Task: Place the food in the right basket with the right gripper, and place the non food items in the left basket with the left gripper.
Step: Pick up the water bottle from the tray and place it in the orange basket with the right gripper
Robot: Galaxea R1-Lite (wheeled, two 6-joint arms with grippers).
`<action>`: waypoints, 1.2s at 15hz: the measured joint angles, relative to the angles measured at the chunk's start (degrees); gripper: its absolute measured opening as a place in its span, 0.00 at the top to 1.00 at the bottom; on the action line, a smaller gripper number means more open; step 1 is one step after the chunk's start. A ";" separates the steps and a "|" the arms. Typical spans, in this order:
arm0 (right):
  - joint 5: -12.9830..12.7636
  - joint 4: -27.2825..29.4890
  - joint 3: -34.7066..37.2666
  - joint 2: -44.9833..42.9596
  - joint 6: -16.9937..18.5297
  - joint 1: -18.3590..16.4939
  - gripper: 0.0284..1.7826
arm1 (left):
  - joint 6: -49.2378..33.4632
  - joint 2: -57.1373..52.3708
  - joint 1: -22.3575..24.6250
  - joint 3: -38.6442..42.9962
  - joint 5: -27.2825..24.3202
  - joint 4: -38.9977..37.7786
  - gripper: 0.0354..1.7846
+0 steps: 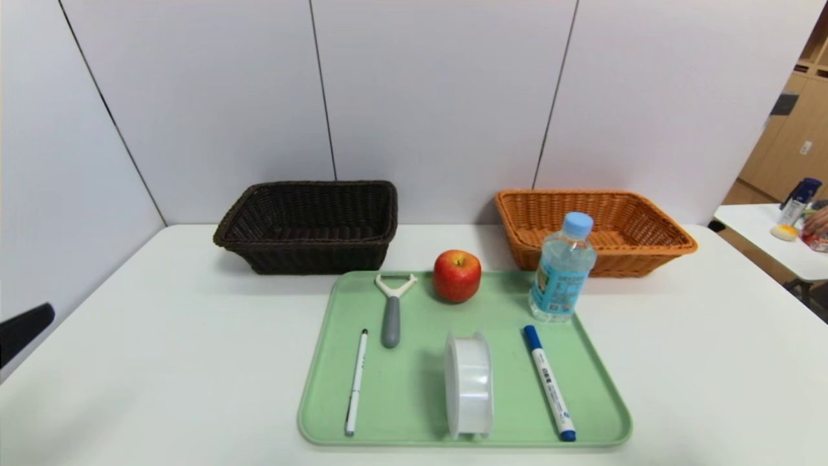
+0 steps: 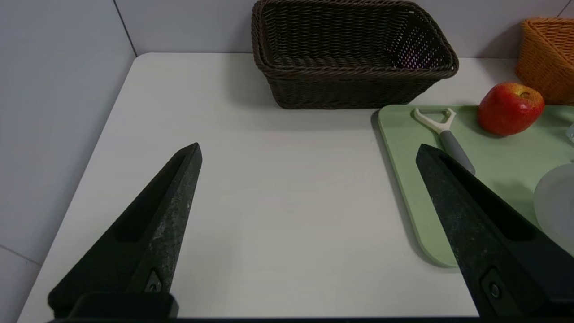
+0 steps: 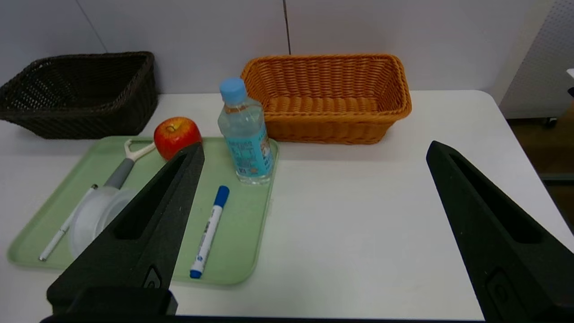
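Observation:
On a green tray [image 1: 407,388] stand a red apple [image 1: 457,275] and a clear bottle with a light-blue cap [image 1: 561,272]. Beside them lie a grey-handled peeler [image 1: 392,309], a thin white pen [image 1: 356,380], a white tape roll [image 1: 468,383] and a blue-capped marker [image 1: 548,382]. The dark brown basket [image 1: 310,223] and the orange basket [image 1: 595,228] stand empty behind the tray. My left gripper [image 2: 309,152] is open and empty over bare table left of the tray. My right gripper [image 3: 314,150] is open and empty over bare table right of the tray.
The white table [image 1: 162,362] meets grey wall panels at the back and left. A second table [image 1: 770,239] with small items stands at the far right. A dark object [image 1: 22,330] pokes in at the left edge.

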 joint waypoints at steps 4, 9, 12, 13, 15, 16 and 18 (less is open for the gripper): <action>-4.16 -2.04 -10.69 15.82 1.43 6.45 0.04 | -0.50 9.16 -0.07 -3.88 -0.04 0.01 0.06; -20.00 -5.79 -7.66 23.87 7.69 26.90 0.04 | -3.23 11.00 -0.07 -1.67 -0.04 0.23 0.06; -24.95 -14.75 2.86 25.91 8.22 30.55 0.04 | -3.34 11.17 -0.07 -0.73 -0.06 0.23 0.06; -25.76 -17.87 6.38 26.27 8.18 30.95 0.04 | -3.32 11.25 -0.09 -0.52 -0.09 0.26 0.06; -26.48 -24.05 12.37 27.26 8.18 31.51 0.04 | -3.32 11.54 -0.13 -0.18 -0.11 0.26 0.06; -26.64 -27.38 14.34 28.47 8.37 31.78 0.04 | -3.32 11.76 -0.18 0.04 -0.11 0.23 0.06; -26.78 -34.38 16.93 32.05 9.86 32.04 0.04 | -3.32 12.02 -0.56 0.28 -0.09 0.22 0.06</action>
